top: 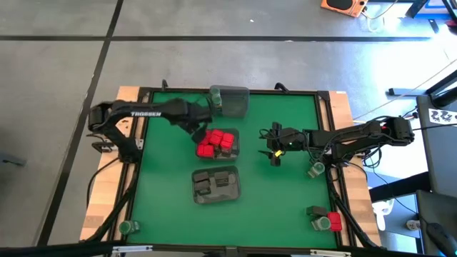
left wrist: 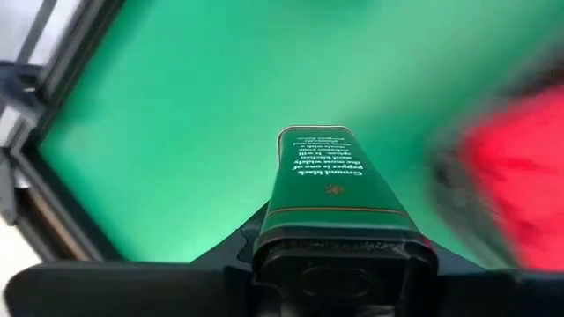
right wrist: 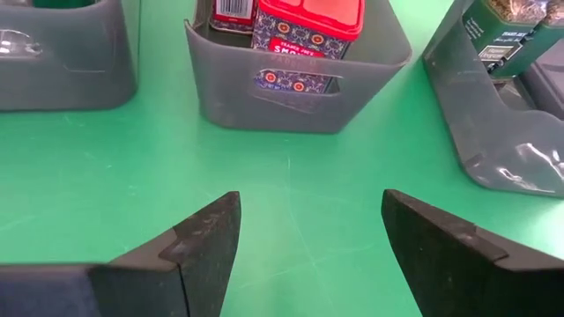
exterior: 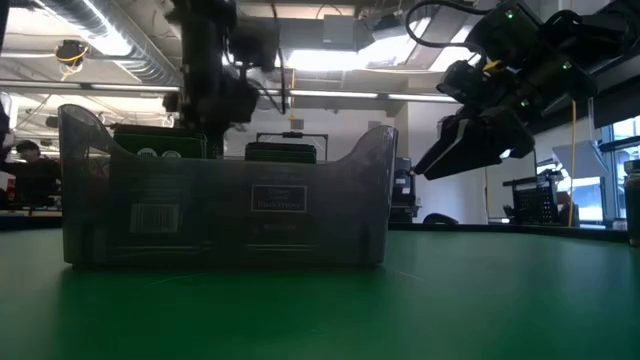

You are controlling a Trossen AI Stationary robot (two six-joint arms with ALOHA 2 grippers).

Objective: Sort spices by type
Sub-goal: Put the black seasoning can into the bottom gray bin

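Clamped in the left tool (top: 198, 123): a green rectangular pepper tin (left wrist: 330, 189) with a black plastic lid, gripped at the lid end with the printed face pointing toward the wrist camera. Carried clear of the green felt-like bench (top: 285, 203), close beside the clear plastic tray of bright red boxy tins (top: 218, 143) and not far from the emptier-looking clear tray (top: 230, 101) at the far edge.

Probably light and stiff: thin painted metal walls, flat faces, rounded corners. Smooth and a little slippery, so best pinched across the two narrow flat sides, as here. Risky so near the lid, since the long body can swing or the lid may slip. Unlikely to break if dropped, though it could dent or tip over on landing.

Right tool (right wrist: 308, 238) spread wide and empty, hovering low over bare bench, facing the red tray. Holds nothing.

Nearest the front, a third clear tray with dark grey blocks (top: 216, 184). Trays thin, glossy, translucent, with scooped handle cut-outs. Loose on the right side of the bench: a small round jar (top: 316, 170), plus a red and a dark container (top: 325, 220) at the front corner. At the front left corner, a green-lidded jar (top: 127, 227)
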